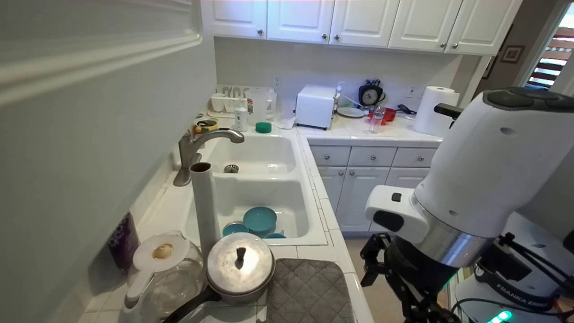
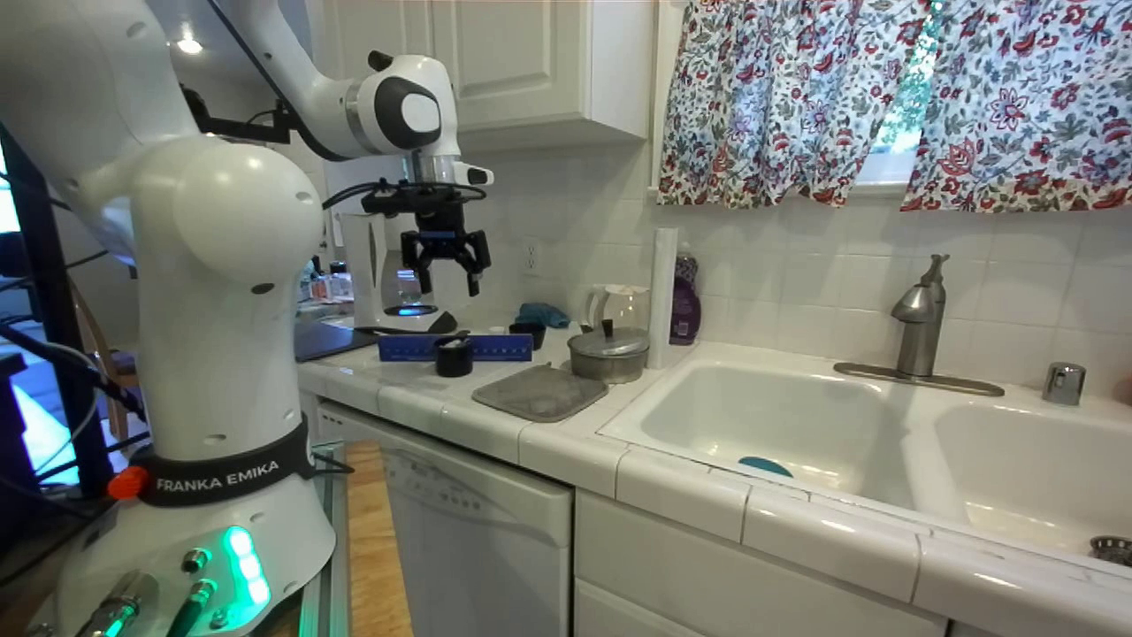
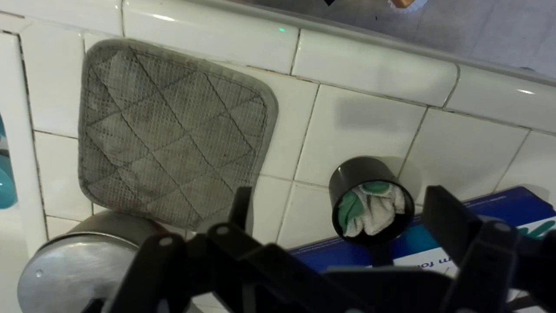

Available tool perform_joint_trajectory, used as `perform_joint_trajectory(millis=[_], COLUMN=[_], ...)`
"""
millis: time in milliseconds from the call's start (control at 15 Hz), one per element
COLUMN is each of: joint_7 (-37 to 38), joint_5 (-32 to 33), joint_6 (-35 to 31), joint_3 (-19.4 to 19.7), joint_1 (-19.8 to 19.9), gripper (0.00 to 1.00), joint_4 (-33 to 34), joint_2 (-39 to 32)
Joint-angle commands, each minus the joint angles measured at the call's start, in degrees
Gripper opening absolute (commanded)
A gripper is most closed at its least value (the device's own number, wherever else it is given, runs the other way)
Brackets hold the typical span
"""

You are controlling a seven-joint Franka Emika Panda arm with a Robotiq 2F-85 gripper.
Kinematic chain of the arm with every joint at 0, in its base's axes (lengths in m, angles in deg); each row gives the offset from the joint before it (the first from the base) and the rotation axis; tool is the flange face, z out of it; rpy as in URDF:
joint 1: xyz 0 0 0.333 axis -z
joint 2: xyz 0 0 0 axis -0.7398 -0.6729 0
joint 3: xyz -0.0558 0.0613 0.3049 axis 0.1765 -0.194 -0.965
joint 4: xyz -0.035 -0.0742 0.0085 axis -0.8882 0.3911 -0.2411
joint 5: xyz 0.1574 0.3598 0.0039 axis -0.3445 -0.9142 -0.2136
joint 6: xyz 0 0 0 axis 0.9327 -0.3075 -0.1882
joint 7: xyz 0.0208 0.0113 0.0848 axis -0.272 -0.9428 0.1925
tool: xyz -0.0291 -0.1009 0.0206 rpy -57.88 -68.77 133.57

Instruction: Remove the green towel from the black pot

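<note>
Black pot (image 3: 357,172) with towel (image 3: 371,211) inside; gripper (image 2: 450,287) spread, empty; an off-centre descent could strike the pot and topple it sideways

Green, Grey and Florals

Right of centre in the wrist view we see a green and off-white towel (image 3: 374,208) and a black pot (image 3: 352,174); upper left, a grey diamond-stitched mat (image 3: 176,132). Upper right in an exterior view, we find white curtains (image 2: 778,102) flowered in red and blue.

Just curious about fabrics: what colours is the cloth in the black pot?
Green and off-white; the cloth shows best in the wrist view.
</note>
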Motion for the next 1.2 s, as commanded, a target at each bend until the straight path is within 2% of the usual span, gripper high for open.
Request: perform_joint_trajectory(millis=[0,267,467,533,733,867,933,1133], joint_7=[1.8,4.1,4.4,4.3,4.9,5.4,5.7,6.4], joint_5=[-0.2,0.6,1.4,1.4,2.3,3.1,3.6,4.9], joint_6=[-6.0,-8.8,-10.6,-11.1,-12.3,-13.1,-13.8,-15.4], joint_3=[-2.7,-4.8,-5.8,-6.0,-6.9,-7.2,-7.3,-7.2], joint_1=[-0.8,-0.7,-0.3,-0.4,0.0,0.4,0.7,1.5], gripper=[1.0,1.0,0.77,0.66,0.6,0.6,0.67,0.66], joint_4=[1.1,1.9,2.9,3.3,4.7,5.5,5.8,6.7], joint_2=[-5.5,-9.7,-12.5,-13.4,-15.9,-17.4,-18.2,-20.4])
